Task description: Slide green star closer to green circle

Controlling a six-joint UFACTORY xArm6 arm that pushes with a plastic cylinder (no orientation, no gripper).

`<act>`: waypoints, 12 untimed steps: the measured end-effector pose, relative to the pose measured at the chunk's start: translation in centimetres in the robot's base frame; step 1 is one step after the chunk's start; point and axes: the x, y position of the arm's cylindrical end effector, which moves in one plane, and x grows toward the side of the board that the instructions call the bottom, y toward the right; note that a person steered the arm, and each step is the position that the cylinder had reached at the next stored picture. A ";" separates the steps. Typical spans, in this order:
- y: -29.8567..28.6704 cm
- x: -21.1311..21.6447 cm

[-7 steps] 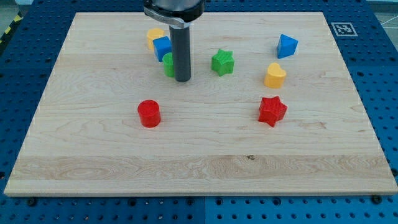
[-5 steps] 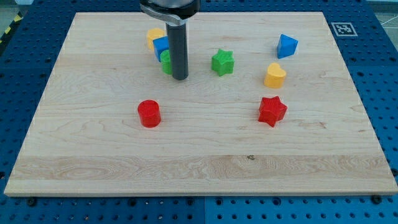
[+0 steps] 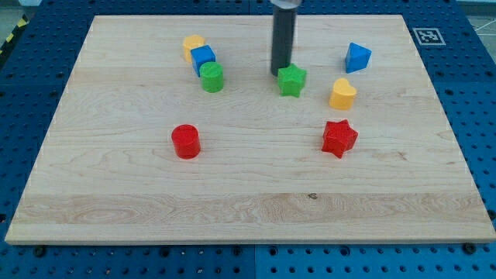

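The green star (image 3: 292, 80) lies in the upper middle of the wooden board (image 3: 248, 194). The green circle (image 3: 211, 77) lies to its left, about a hundred pixels away, touching the blue block (image 3: 203, 57) above it. My tip (image 3: 280, 74) stands just above and left of the green star, touching or nearly touching its upper left edge. The dark rod rises from there out of the view's top.
A yellow block (image 3: 192, 45) sits above the blue block. A blue triangular block (image 3: 357, 57), a yellow block (image 3: 342, 94) and a red star (image 3: 339, 138) lie at the right. A red circle (image 3: 186, 142) lies lower left of centre.
My tip has moved from beside the green circle rightwards to the green star's upper left. The green star has shifted a little to the right and down. The green circle is now fully visible.
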 end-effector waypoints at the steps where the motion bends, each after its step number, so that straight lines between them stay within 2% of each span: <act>1: 1.5 -1.8; 2: 3.9 -2.9; 4: 6.2 0.4; 8: -1.6 2.4; 9: -0.6 2.4; 10: 3.3 2.3; 12: 3.8 5.9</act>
